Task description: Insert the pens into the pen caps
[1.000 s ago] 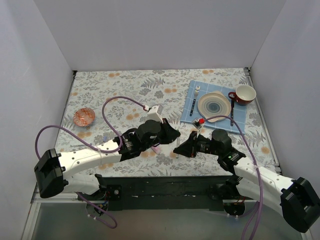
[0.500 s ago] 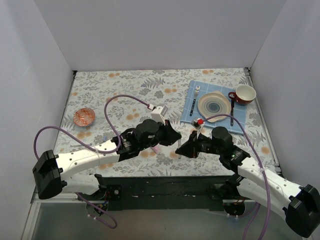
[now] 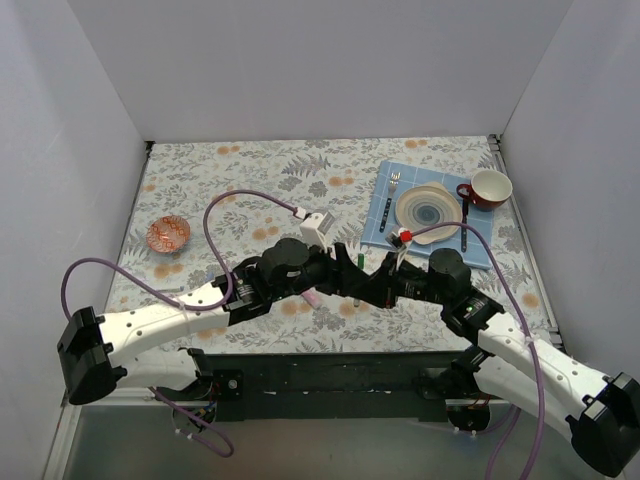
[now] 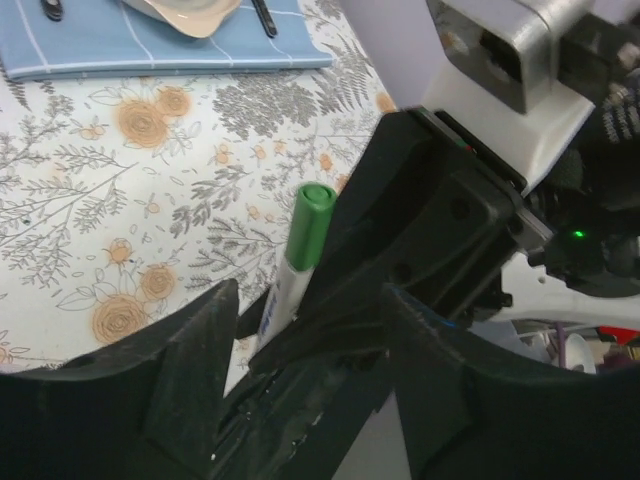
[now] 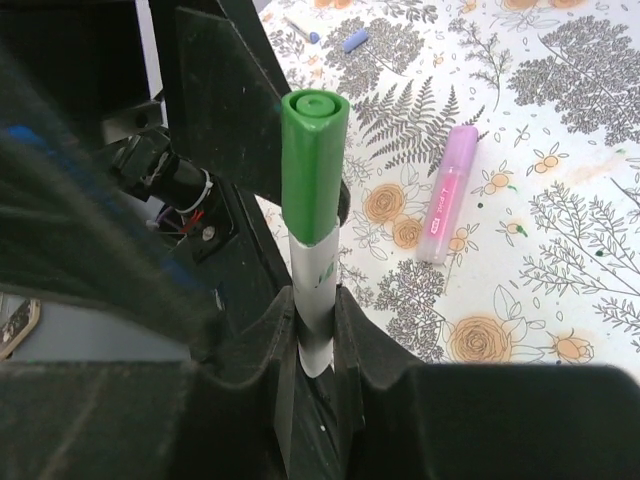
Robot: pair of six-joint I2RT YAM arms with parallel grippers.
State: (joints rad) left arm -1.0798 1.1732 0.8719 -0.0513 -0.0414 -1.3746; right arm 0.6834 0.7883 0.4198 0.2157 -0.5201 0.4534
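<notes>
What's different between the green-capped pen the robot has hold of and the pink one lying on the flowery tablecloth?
The green-capped pen has a whitish barrel, while the pink pen is pink-lilac all over. The green-capped pen is clamped in the right gripper and held up off the table, while the pink pen lies loose and flat on the table. The pink one is a thick, chunky pen.

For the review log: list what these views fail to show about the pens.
Pink pen: top view, mostly covered by the left arm.
Print on the green-capped pen: too small to read, both wrist views.
</notes>
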